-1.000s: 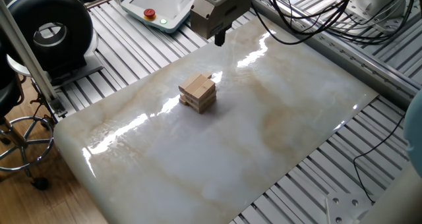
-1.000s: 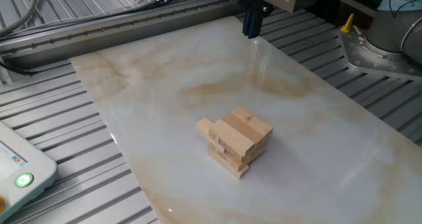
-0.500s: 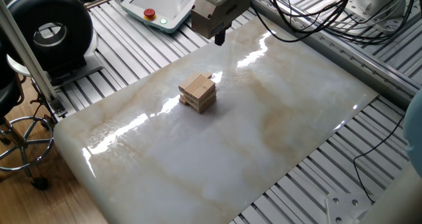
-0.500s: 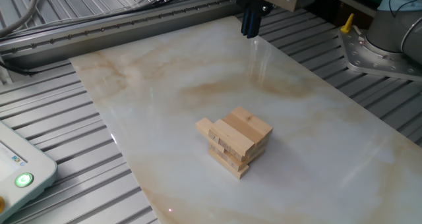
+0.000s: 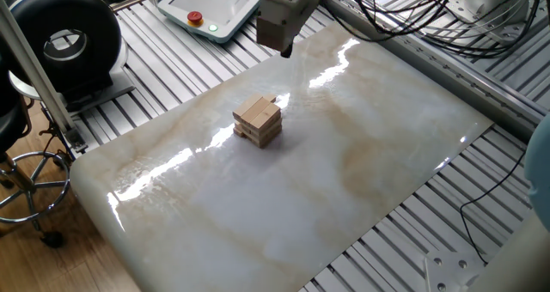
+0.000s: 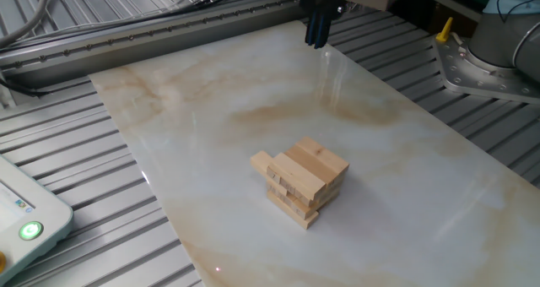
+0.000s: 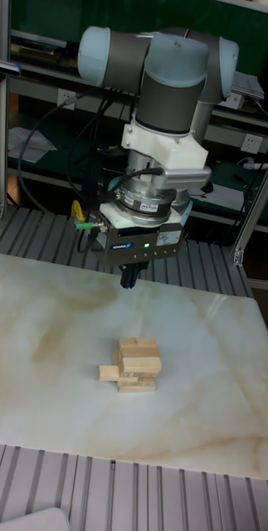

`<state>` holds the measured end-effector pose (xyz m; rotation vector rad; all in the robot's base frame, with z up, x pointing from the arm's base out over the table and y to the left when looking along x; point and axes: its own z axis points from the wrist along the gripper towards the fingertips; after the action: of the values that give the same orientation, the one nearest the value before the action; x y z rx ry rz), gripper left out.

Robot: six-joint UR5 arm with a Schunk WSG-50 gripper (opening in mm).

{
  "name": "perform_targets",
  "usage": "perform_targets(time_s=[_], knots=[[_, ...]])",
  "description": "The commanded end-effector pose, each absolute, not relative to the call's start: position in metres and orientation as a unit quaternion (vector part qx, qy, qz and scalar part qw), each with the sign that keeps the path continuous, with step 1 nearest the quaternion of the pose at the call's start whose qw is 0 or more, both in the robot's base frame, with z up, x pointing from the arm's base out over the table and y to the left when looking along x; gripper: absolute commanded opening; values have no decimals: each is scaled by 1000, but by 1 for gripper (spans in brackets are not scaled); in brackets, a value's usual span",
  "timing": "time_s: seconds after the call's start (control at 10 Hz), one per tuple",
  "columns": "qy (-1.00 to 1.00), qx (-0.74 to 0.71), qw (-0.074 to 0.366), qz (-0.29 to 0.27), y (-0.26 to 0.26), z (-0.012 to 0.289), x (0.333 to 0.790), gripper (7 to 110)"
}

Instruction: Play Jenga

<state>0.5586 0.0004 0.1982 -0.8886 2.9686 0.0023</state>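
The Jenga stack (image 5: 258, 121) (image 6: 300, 181) (image 7: 136, 364) is a small pile of light tan wooden blocks in crosswise layers near the middle of the marble board. One block pokes out sideways from a middle layer (image 7: 109, 372). My gripper (image 5: 286, 47) (image 6: 316, 32) (image 7: 129, 277) hovers over the board's far edge, well apart from the stack. Its dark fingers are pressed together with nothing between them.
The marble board (image 5: 344, 172) lies on a slatted aluminium table. A teach pendant with a red button (image 5: 196, 18) rests off the board's far corner. Cables (image 5: 404, 17) run along the back rail. A black round device (image 5: 64, 43) and a stool stand at the left.
The gripper has shifted slightly sideways and turned about its axis at the board's far edge. The Jenga stack has not moved.
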Motion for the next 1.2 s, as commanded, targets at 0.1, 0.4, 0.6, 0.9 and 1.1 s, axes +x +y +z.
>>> perform_targets(time_s=[0.1, 0.4, 0.6, 0.9, 1.1], knots=[[903, -426, 47, -5, 0, 199, 573, 7], [879, -474, 47, -9, -2, 199, 574, 7], [855, -515, 54, -16, -3, 199, 578, 7], [838, -541, 71, 1, 8, 199, 581, 7], [837, -541, 80, -10, 5, 199, 588, 7]])
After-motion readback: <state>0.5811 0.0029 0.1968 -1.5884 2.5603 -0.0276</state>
